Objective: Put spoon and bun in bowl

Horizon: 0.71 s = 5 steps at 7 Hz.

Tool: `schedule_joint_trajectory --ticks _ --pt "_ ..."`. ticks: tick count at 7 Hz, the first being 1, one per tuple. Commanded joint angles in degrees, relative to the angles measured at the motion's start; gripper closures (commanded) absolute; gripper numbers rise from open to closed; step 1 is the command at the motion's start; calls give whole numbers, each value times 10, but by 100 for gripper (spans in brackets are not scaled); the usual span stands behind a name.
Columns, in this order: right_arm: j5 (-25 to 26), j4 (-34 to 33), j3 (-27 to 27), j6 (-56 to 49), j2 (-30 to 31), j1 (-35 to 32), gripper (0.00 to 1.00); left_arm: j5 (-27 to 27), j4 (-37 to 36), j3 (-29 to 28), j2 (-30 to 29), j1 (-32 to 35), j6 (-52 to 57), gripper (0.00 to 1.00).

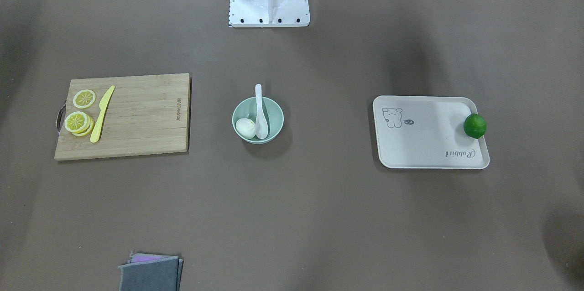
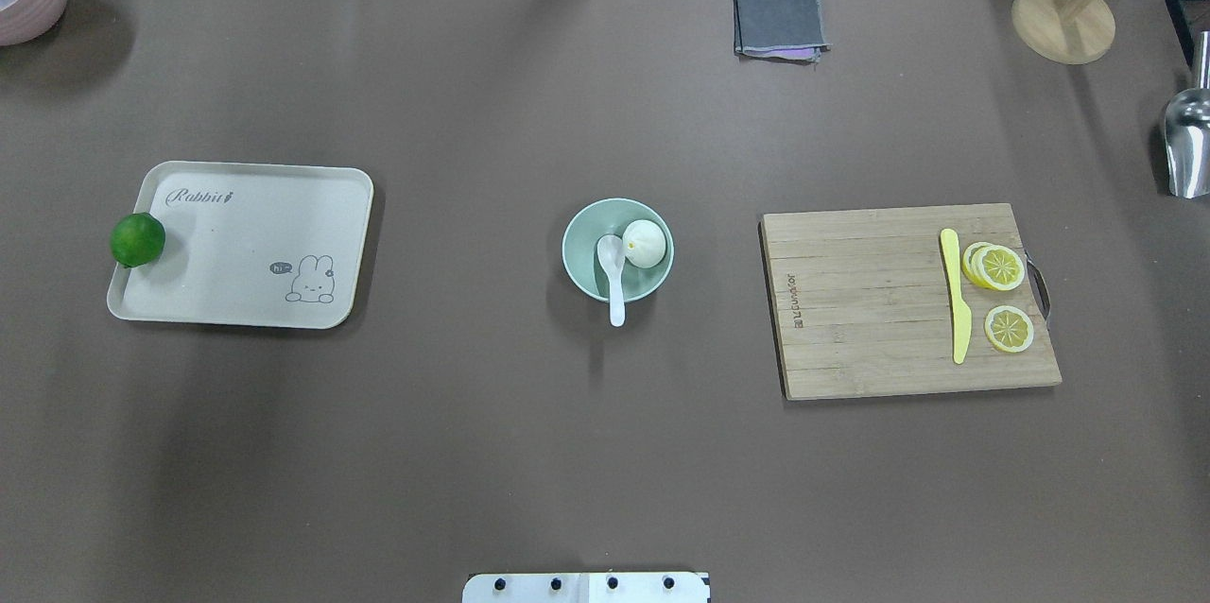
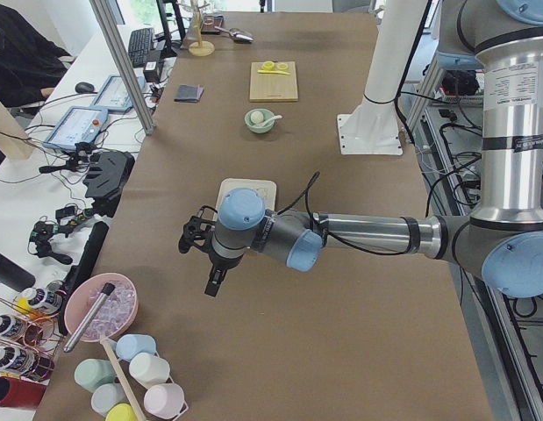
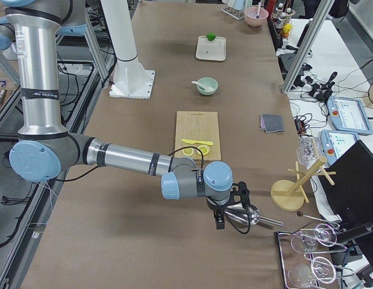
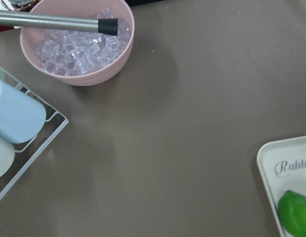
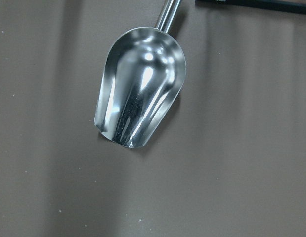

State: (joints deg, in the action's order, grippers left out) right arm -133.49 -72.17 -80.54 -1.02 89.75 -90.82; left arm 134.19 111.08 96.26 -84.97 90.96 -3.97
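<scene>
The pale mint-green bowl (image 1: 273,115) (image 2: 584,234) stands at the table's middle. The white bun (image 1: 245,127) (image 2: 644,244) lies inside it. The white spoon (image 1: 260,113) (image 2: 613,277) rests in the bowl beside the bun, scoop inside and handle sticking out over the rim towards the robot. My left gripper (image 3: 210,263) hangs far off at the table's left end, near the pink ice bowl. My right gripper (image 4: 225,211) hangs at the right end over the metal scoop. Both show only in the side views, and both are open.
A white tray (image 2: 241,244) with a green lime (image 2: 138,239) on its edge lies left of the bowl. A wooden cutting board (image 2: 870,319) with lemon slices (image 2: 1000,267) and a yellow knife (image 2: 957,301) lies right. A folded grey cloth (image 2: 778,22), pink ice bowl (image 5: 76,42) and metal scoop (image 6: 140,98) lie farther out.
</scene>
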Motion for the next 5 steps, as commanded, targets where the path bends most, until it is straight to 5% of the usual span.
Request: schedule_joint_trajectory --ticks 1,5 --pt "-13 -15 -5 1 1 -4 0 31 -16 0 16 15 1 2" --pt "-15 -100 -78 44 6 -16 0 33 -11 1 11 13 -63 2"
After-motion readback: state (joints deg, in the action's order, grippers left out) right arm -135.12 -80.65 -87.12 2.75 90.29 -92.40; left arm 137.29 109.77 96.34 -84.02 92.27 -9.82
